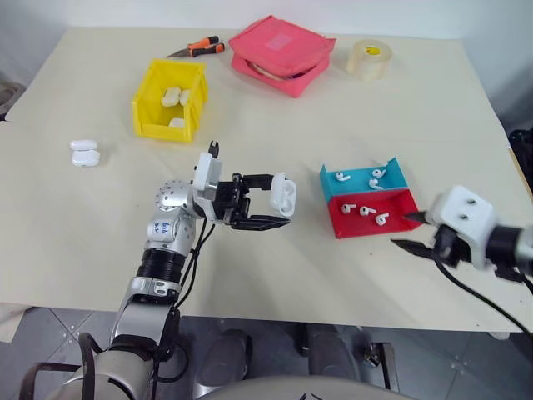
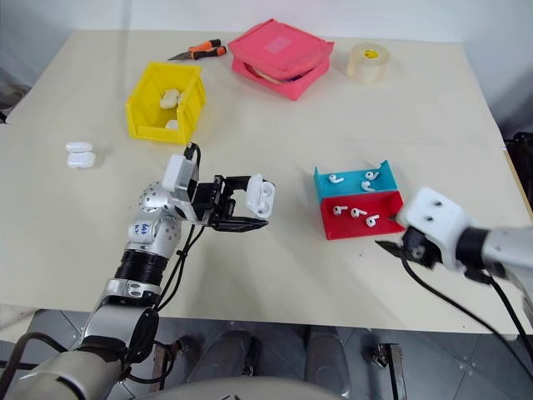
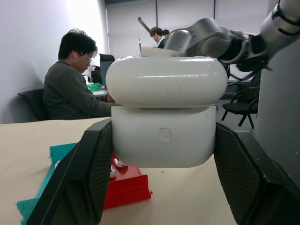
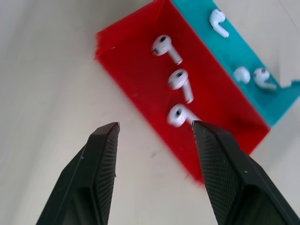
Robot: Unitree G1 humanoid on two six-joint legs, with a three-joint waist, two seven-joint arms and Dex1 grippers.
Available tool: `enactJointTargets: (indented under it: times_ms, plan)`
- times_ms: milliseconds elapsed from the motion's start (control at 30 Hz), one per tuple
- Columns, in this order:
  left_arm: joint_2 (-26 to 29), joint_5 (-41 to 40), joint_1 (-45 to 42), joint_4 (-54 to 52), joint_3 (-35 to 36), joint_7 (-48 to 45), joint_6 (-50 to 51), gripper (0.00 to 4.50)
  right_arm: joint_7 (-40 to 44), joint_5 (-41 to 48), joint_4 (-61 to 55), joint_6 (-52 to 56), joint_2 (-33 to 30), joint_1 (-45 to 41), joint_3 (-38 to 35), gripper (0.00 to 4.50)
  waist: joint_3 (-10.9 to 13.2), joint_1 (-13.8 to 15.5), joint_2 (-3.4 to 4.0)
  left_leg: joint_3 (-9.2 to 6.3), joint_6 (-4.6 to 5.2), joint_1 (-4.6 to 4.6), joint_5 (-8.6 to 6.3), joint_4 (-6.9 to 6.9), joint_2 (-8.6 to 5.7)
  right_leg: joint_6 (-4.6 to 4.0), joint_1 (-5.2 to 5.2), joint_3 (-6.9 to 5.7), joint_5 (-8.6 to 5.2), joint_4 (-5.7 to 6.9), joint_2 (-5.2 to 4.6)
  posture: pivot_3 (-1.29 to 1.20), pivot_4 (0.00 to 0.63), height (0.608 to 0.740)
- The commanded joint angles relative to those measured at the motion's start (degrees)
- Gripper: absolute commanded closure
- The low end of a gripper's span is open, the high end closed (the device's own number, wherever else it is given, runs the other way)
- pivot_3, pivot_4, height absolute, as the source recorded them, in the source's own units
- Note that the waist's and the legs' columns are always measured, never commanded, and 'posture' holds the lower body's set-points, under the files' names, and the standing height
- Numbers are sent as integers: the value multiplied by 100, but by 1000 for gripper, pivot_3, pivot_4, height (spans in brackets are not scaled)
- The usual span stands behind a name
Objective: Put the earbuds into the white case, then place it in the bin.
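Note:
My left gripper (image 1: pixel 277 200) is shut on the white case (image 1: pixel 285 194), held above the table's middle; the case (image 3: pixel 164 112) sits clamped between both fingers, and its lid looks raised. Three earbuds (image 1: pixel 367 211) lie in a red tray (image 1: pixel 371 228), and three more earbuds (image 1: pixel 377 173) lie in a teal tray (image 1: pixel 360 185) behind it. My right gripper (image 1: pixel 405 231) hovers open and empty just right of the red tray, its fingers (image 4: pixel 105 154) pointing at the tray's near edge. The yellow bin (image 1: pixel 158 129) stands at the far left with white cases inside.
Another white case (image 1: pixel 84 152) lies on the table left of the bin. A pink pouch (image 1: pixel 279 52), a tape roll (image 1: pixel 368 58) and orange-handled pliers (image 1: pixel 200 48) sit along the far edge. A seated person (image 3: pixel 70 84) is beyond the table.

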Motion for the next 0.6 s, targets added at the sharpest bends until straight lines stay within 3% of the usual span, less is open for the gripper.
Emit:
enactJointTargets:
  times_ms: [33, 267, 600]
  plan:
    - [31, -62, 49, -309, 32, 71, 13, 1709, 310, -565, 575, -373, -222, -862, 1039, 1928, 0, 0, 1, -1, 0, -2, 0, 0, 1, 0, 0, -2, 0, -2, 0, 0, 150, 740]
    - [128, -59, 242, -604, 56, 282, 36, 1709, 861, -1315, 1631, -875, 73, -2398, 2381, 1928, 0, -7, 1, -2, 0, -10, 0, -3, 11, 4, -3, -5, 2, -13, -3, 0, 150, 740]
    - [238, -82, 588, -1060, 86, 577, 96, 1709, 1334, -1927, 2439, -1213, 572, -3249, 3082, 1928, 0, -11, 2, -1, -1, -10, 0, 0, 20, 3, -5, -5, 3, -11, -1, 0, 150, 740]
